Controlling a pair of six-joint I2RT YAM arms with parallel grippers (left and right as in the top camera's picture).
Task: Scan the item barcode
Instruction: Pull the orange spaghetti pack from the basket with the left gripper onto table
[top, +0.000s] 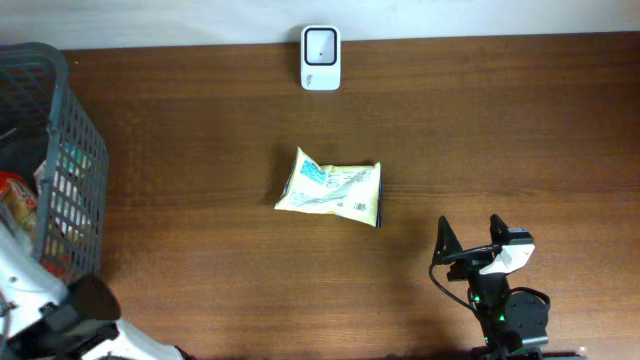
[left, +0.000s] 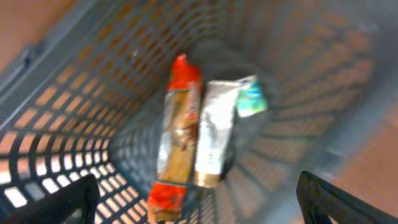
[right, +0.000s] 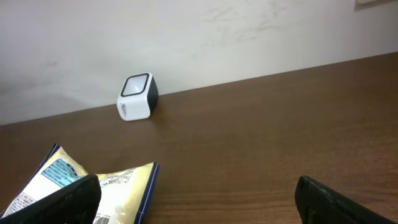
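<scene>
— Overhead, where is the snack packet (top: 330, 187) seen?
— It is laid flat in the middle of the table (top: 200, 120), before the scanner (top: 320, 58), well apart from both arms.
— And the arms?
— The right fingers (top: 445, 238) are held spread and empty, low by the table's near edge. The left fingers (left: 62, 200) are spread, empty and pointed down into the basket (left: 74, 93).

Packet (top: 330, 187) before scanner (top: 321, 58); basket (top: 80, 170) left.

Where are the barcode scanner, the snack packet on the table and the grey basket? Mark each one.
barcode scanner (top: 320, 57), overhead view, centre of its top face.
snack packet (top: 330, 187), overhead view, middle of its printed face.
grey basket (top: 80, 170), overhead view, its mesh side wall.
</scene>
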